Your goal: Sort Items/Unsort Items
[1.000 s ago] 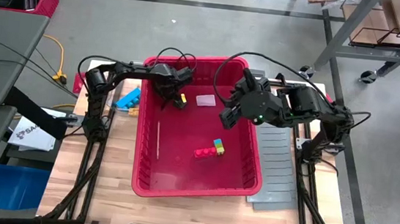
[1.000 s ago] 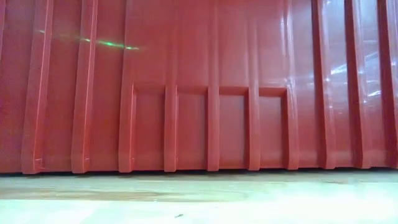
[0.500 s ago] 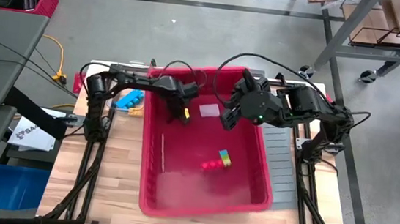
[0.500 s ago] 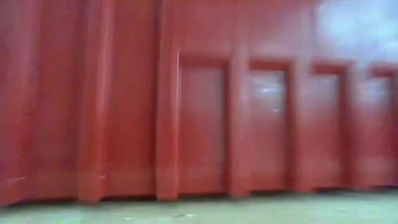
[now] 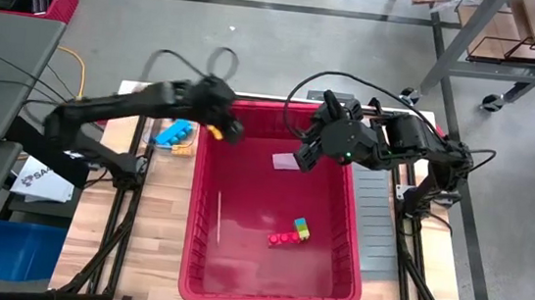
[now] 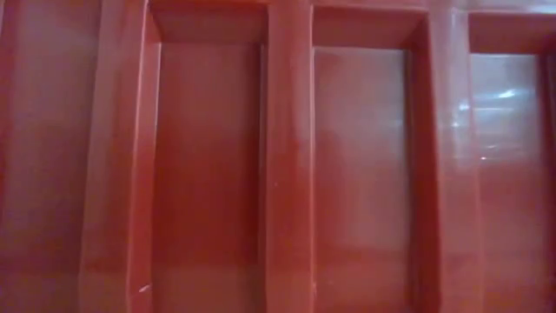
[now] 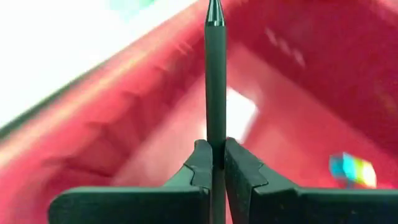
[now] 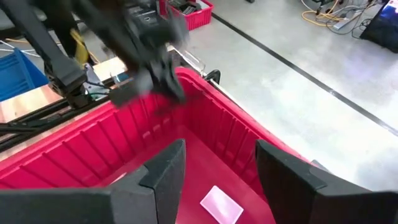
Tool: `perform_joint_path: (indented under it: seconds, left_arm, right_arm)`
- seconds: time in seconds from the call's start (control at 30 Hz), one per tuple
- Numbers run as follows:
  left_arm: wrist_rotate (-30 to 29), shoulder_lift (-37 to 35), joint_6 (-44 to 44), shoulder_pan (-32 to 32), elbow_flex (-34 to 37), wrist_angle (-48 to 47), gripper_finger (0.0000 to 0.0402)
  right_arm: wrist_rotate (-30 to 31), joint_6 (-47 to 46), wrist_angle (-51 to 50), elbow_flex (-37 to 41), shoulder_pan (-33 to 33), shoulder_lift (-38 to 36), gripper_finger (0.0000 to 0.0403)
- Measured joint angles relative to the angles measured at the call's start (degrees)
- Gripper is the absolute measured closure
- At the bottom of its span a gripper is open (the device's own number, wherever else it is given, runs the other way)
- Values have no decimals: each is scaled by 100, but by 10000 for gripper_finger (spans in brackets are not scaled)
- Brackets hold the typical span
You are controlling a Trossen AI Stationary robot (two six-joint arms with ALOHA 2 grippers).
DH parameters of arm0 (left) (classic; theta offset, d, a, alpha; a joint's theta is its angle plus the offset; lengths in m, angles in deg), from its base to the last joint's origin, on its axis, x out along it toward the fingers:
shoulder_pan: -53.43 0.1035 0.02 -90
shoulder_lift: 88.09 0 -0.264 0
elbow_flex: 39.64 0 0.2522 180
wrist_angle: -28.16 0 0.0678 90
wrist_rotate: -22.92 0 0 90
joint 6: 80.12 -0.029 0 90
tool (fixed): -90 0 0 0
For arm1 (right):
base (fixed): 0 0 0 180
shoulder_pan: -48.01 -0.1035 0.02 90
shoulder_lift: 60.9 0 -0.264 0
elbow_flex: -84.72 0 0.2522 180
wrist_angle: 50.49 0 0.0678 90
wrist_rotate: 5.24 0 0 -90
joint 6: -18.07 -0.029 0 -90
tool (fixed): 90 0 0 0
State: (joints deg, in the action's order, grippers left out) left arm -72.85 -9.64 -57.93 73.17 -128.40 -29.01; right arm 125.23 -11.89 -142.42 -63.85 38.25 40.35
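Pinched low on its shaft by the left end effector above the red bin's far-left rim, the dark pen could pivot loose, while the right end effector gapes empty over the bin's far end.

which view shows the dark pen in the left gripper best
The left wrist view: the dark pen stands upright, pinched between the left gripper's shut fingers, tip visible. The high view shows only that gripper blurred at the red bin's rim, pen indistinct. The low view shows just bin wall; the right wrist view, blur.

Glossy ribbed plastic bin — wooden table
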Motion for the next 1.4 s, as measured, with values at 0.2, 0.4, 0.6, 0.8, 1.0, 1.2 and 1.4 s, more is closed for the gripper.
perform_joint_path:
  seconds: [0.2,0.4,0.6,0.8,1.0,1.2,1.4]
  left_arm:
    - [-2445,-1539,513,48,253,-590,392]
    - [-3154,-2420,1601,485,1353,-1748,392]
    - [-2539,-2786,2213,1183,2885,-1207,392]
    - [-2261,-2597,2012,1640,3270,-1127,308]
    - [-1624,-2569,1772,1929,3265,-341,209]
    - [-393,-2768,1536,1993,2822,1,158]
    - [-122,-3208,717,1429,1832,122,152]
  right_arm:
    - [5,28,2,0,13,0,217]
    - [7,20,2,0,13,0,217]
    - [7,33,4,0,13,0,217]
    - [5,31,4,0,13,0,217]
    - [-153,39,4,0,13,0,217]
    - [-494,356,4,0,-52,-64,217]
    - [-1862,518,96,-2,-242,-122,217]
